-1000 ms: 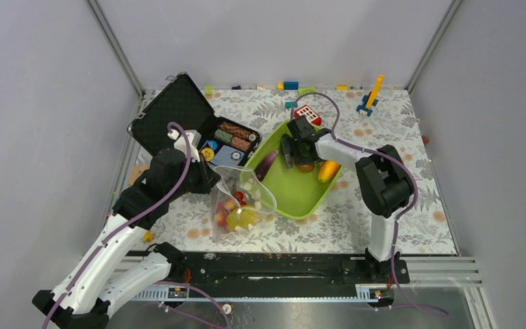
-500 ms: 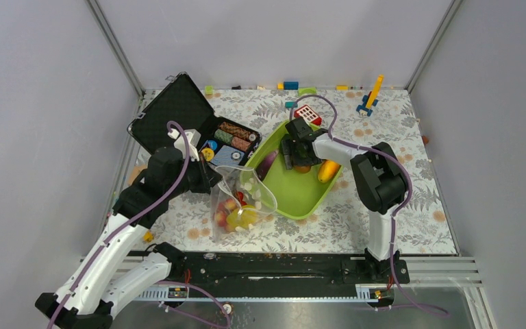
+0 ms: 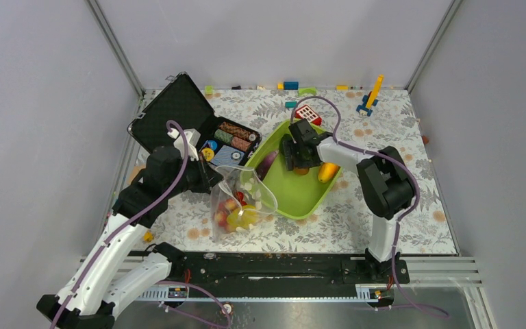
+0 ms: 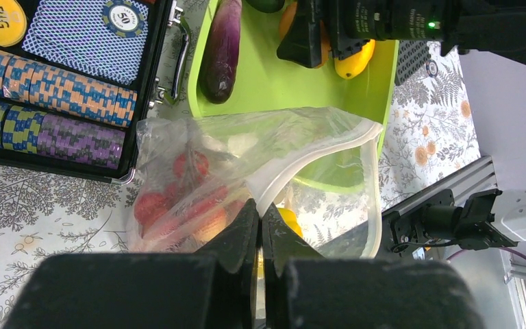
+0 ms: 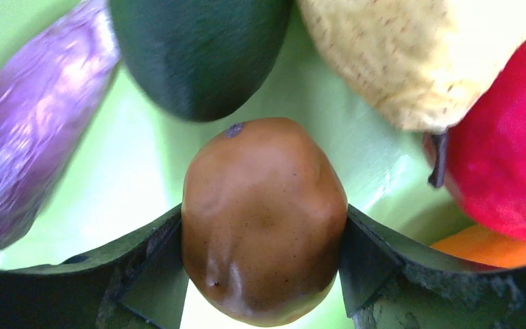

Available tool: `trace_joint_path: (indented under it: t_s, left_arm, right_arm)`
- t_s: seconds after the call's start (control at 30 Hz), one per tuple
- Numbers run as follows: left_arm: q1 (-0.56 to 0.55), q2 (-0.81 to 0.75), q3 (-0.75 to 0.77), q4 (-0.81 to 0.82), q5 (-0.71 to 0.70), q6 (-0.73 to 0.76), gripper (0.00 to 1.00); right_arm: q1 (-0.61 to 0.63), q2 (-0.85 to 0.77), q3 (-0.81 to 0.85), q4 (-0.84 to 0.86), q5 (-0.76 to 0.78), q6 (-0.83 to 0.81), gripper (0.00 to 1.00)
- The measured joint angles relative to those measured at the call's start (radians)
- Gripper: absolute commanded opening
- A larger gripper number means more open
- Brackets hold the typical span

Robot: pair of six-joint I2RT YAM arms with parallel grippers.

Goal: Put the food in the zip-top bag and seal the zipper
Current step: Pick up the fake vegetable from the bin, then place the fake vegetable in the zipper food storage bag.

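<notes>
A clear, soft plastic zip-top bag [image 3: 248, 194] holding red and yellow toy fruit [image 3: 236, 216] lies mouth-open toward a lime-green plastic tray [image 3: 300, 193] — the left gripper [image 4: 260, 211] pinches its rim. In the tray, the right gripper [image 5: 264, 229] clamps a brown toy kiwi [image 5: 264, 205], long axis along the fingers [image 5: 377, 264]. Beneath, a floral tablecloth [image 3: 401, 199]; around, plain grey walls [image 3: 267, 41].

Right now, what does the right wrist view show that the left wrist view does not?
Only the right wrist view: the red apple beside the brown kiwi. Only the left wrist view: the left gripper pinching the zip-top bag, strawberries inside, and poker chips. Both: the right gripper closed on the brown kiwi, and the purple eggplant in the green tray.
</notes>
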Motion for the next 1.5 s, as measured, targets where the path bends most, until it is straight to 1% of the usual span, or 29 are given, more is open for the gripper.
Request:
trace_joint_path:
  t_s: [0.1, 0.23, 0.33, 0.43, 0.5, 0.6, 0.7, 0.77, 0.83, 0.9, 1.07, 1.13, 1.33, 1.5]
  left_arm:
    - [0.005, 0.0, -0.002, 0.002, 0.008, 0.0, 0.0]
    - [0.01, 0.0, -0.016, 0.012, 0.021, 0.0, 0.0]
    - [0.013, -0.001, -0.016, 0.019, 0.027, 0.0, 0.0]
    - [0.018, 0.0, -0.016, 0.023, 0.035, 0.0, 0.0]
    - [0.02, 0.0, -0.016, 0.024, 0.042, 0.0, 0.0]
    - [0.025, 0.0, -0.016, 0.024, 0.047, 0.0, 0.0]
    - [0.028, 0.0, -0.016, 0.024, 0.056, 0.0, 0.0]
    - [0.028, 0.0, -0.016, 0.025, 0.057, 0.0, 0.0]
    - [0.029, 0.0, -0.016, 0.025, 0.058, 0.0, 0.0]
    - [0.029, 0.0, -0.017, 0.026, 0.062, 0.0, 0.0]
    - [0.03, -0.003, -0.021, 0.031, 0.065, 0.0, 0.0]
    - [0.03, -0.003, -0.024, 0.032, 0.068, 0.0, 0.0]
    - [0.03, -0.007, -0.029, 0.042, 0.071, 0.0, 0.0]
    - [0.03, -0.009, -0.029, 0.044, 0.079, 0.0, 0.0]
  right_arm:
    - [0.0, -0.062, -0.04, 0.01, -0.045, -0.008, 0.29]
    - [0.0, -0.214, -0.12, 0.071, -0.133, -0.02, 0.28]
    - [0.0, -0.372, -0.22, 0.193, -0.222, -0.024, 0.28]
    - [0.0, -0.55, -0.357, 0.371, -0.332, -0.019, 0.28]
    - [0.0, -0.632, -0.423, 0.475, -0.407, -0.005, 0.29]
    - [0.0, -0.684, -0.464, 0.594, -0.536, 0.025, 0.31]
    - [0.001, -0.689, -0.472, 0.717, -0.692, 0.078, 0.31]
    - [0.007, -0.689, -0.472, 0.783, -0.776, 0.109, 0.33]
    - [0.021, -0.69, -0.471, 0.82, -0.828, 0.126, 0.36]
    - [0.059, -0.692, -0.465, 0.821, -0.861, 0.116, 0.36]
    - [0.194, -0.694, -0.412, 0.718, -0.892, 0.017, 0.37]
    - [0.232, -0.694, -0.399, 0.702, -0.904, -0.009, 0.38]
    - [0.283, -0.664, -0.378, 0.663, -0.916, -0.036, 0.38]
    - [0.301, -0.608, -0.341, 0.607, -0.883, -0.055, 0.38]
